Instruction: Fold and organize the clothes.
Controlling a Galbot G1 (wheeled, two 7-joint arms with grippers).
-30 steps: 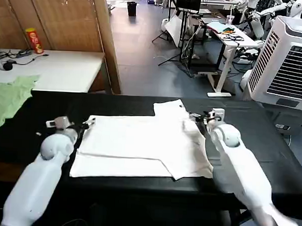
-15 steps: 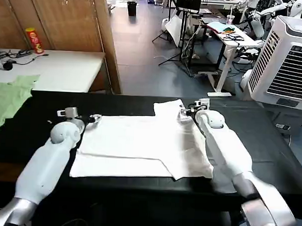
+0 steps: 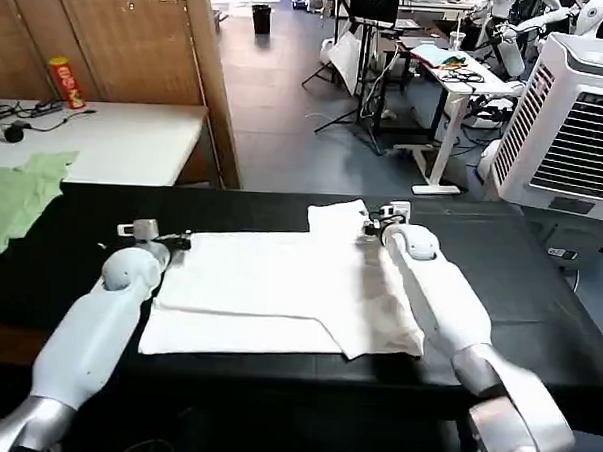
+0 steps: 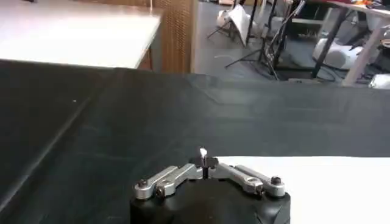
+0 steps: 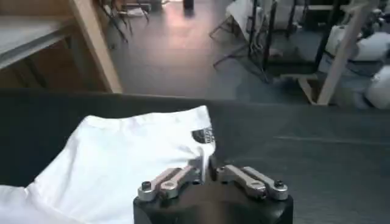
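- The white short-sleeved cotton T-shirt (image 3: 279, 290) lies flat on the black tabletop (image 3: 539, 286), plain side up in the head view, its near edge close to the tabletop's front edge.
- It looks partly folded: the body forms a rough rectangle of at least two layers, the near layer jutting out under the upper one, while on the right a loose flap sags toward the front corner and one sleeve (image 3: 337, 216) pokes out at the far edge.
- Judging by this, a first fold is in and further folds, squaring up and setting aside are left.
- The left pincer (image 3: 176, 242) sits at the shirt's far left corner; the left wrist view shows its fingers drawn together with a scrap of white cloth (image 4: 203, 152) standing between them.
- The right pincer (image 3: 372, 226) is at the far right, by the sleeve; the right wrist view shows its fingers together at the cloth's edge beside a small dark label (image 5: 203, 135), apparently nipping the fabric.
- Against the picture a second ago, both arms have reached away from the robot toward the shirt's far edge, and the right one has swung inward; the shirt's outline is much the same.
- Beyond, a light green garment (image 3: 17, 199) lies at the far left, overhanging the tabletop's edge, untouched.
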